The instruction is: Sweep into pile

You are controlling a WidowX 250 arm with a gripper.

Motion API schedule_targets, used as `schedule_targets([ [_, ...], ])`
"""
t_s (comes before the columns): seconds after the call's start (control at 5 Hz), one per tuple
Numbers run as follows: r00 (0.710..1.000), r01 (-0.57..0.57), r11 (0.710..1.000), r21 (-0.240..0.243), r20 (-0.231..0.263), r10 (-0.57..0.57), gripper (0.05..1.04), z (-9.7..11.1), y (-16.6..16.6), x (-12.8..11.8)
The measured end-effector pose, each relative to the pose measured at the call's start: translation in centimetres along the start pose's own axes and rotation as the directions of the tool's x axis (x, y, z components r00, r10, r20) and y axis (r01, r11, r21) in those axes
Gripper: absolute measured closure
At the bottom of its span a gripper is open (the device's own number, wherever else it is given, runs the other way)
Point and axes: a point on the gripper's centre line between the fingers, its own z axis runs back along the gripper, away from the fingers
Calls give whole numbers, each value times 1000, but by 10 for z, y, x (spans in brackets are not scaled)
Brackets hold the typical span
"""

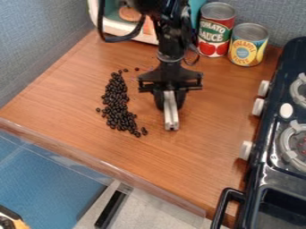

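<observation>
Upper centre of the frame: gripper over the table, pinched on a pale, narrow bar pointing down-frame. Dark beans left of centre, beside the bar, in a long uneven heap; a few strays around its edges. Two cans, upper right.

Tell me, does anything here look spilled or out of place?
Yes: small, dark, shiny beans lie loose on the brown wooden counter in a ragged strip, a few apart. It looks like a spill, perhaps deliberate, for sweeping.
</observation>
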Motion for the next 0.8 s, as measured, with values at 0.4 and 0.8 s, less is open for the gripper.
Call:
schedule_targets([
  [0.4,996,-15,1000,28,-87,18,86,0,6,1],
  [0.8,1000,27,999,39,11,-27,83,51,11,11],
])
